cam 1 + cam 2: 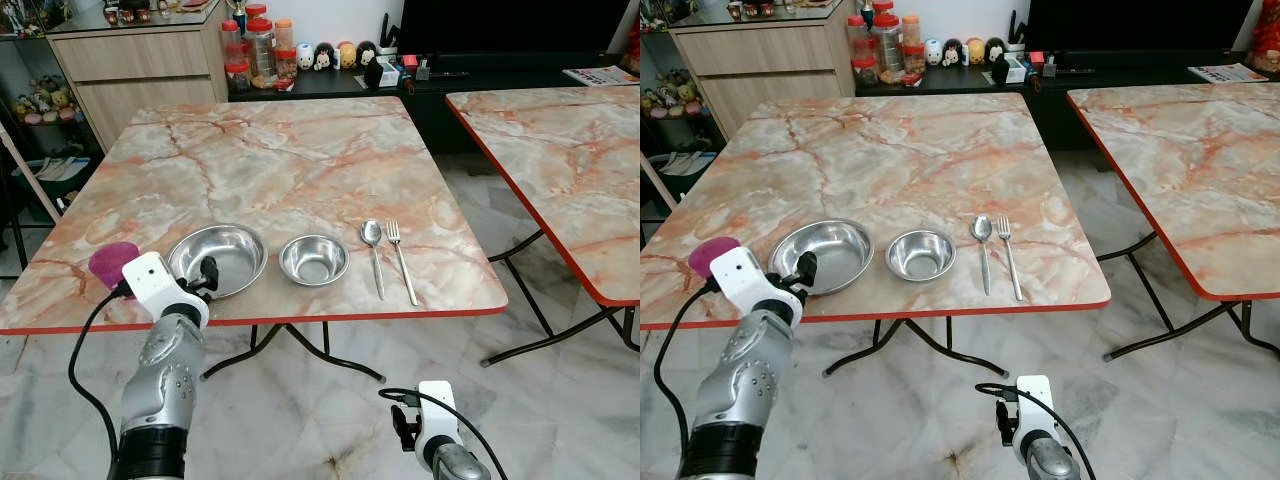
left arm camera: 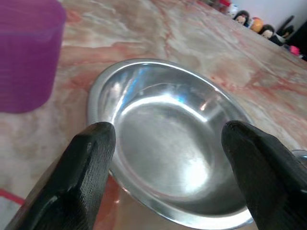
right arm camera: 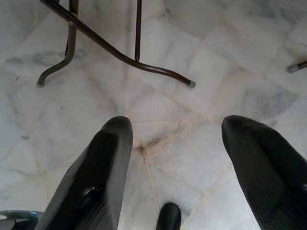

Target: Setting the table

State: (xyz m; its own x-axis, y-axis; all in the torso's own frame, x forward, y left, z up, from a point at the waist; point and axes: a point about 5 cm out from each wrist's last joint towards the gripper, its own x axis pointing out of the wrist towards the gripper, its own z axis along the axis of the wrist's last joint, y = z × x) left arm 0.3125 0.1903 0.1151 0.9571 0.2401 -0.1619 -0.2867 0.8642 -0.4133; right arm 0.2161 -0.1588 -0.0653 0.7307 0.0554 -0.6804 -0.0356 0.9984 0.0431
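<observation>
Left gripper (image 2: 163, 158): fingers spread apart, nothing between them; held at the near rim of the large steel bowl (image 1: 220, 257), one black finger (image 2: 91, 163) to either side of the rim in the wrist view. Contact with the rim cannot be told.
Left arm (image 1: 165, 375): raised from below the table edge, silver forearm angled up and forward, white wrist unit level with the tabletop at its front left.
Right gripper (image 3: 172, 163): fingers apart, empty, pointing down at the tiled floor (image 3: 158, 105).
Right arm (image 1: 440, 450): hangs low below the table edge, idle.
Large steel bowl: upright, empty, near the front edge of the marble-pattern table (image 1: 290, 160), left of the small steel bowl (image 1: 314, 259).
Small steel bowl: upright, empty, just beside the large one; not touching as far as can be seen.
Spoon (image 1: 373, 250): right of the small bowl, handle toward the front edge.
Fork (image 1: 401, 258): just right of the spoon, parallel to it, tines away from the robot.
Purple cup (image 1: 111, 262): left of the large bowl, partly behind the left wrist.
Second table (image 1: 570, 170): to the right, well apart.
</observation>
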